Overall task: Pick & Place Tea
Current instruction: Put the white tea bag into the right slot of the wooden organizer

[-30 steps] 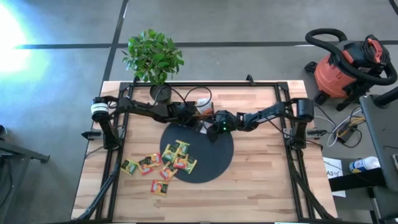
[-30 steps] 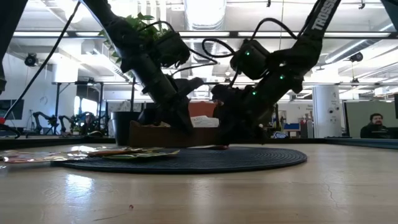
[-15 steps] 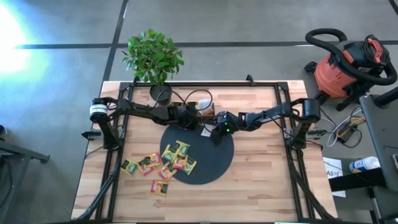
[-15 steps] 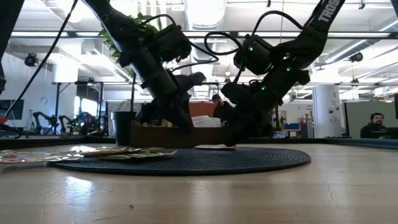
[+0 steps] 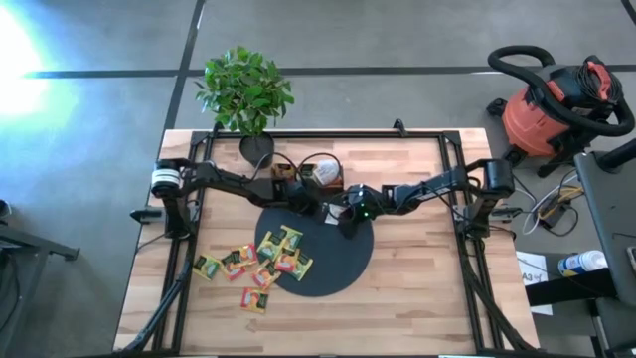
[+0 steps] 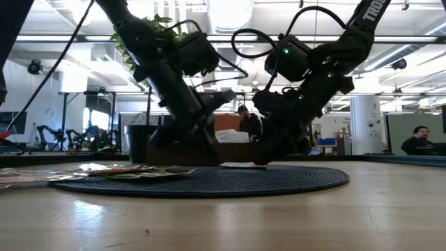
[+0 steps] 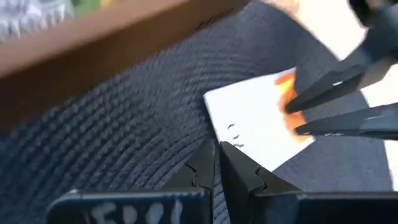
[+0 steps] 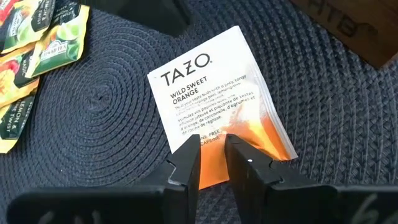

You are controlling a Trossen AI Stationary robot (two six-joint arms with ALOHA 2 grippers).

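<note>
A white tea sachet with an orange end (image 8: pixel 208 81) lies flat on the black woven disc (image 5: pixel 328 264), near the disc's far edge. My right gripper (image 8: pixel 211 152) reaches it from the table's right and is part open around its orange end. My left gripper (image 7: pixel 217 149) comes from the table's left, shut, with its tips at the sachet's white end (image 7: pixel 239 127). Several green, yellow and red tea sachets (image 5: pixel 260 264) lie on the disc's left part and on the wood beside it. My right gripper has the sachet's orange end (image 8: pixel 249 134) between its two fingertips, with orange paper showing in the narrow gap. The fingers slant down from the table's right. The sachet still lies flat on the disc. My left gripper's shut tips stand at the sachet's white edge (image 7: pixel 214 134); whether they touch it I cannot tell.
A brown wooden tray (image 5: pixel 310 171) stands just beyond the disc's far edge. A potted plant (image 5: pixel 246 89) stands at the far left corner. A black frame (image 5: pixel 449 179) runs around the table. Bare wood lies to the near and right of the disc.
My left gripper has gone toward the table's near edge, from beside the tray onto the disc up to the sachet, rolling as it went. My right gripper has shifted a little toward the near edge and tipped. The tray now shows uncovered.
</note>
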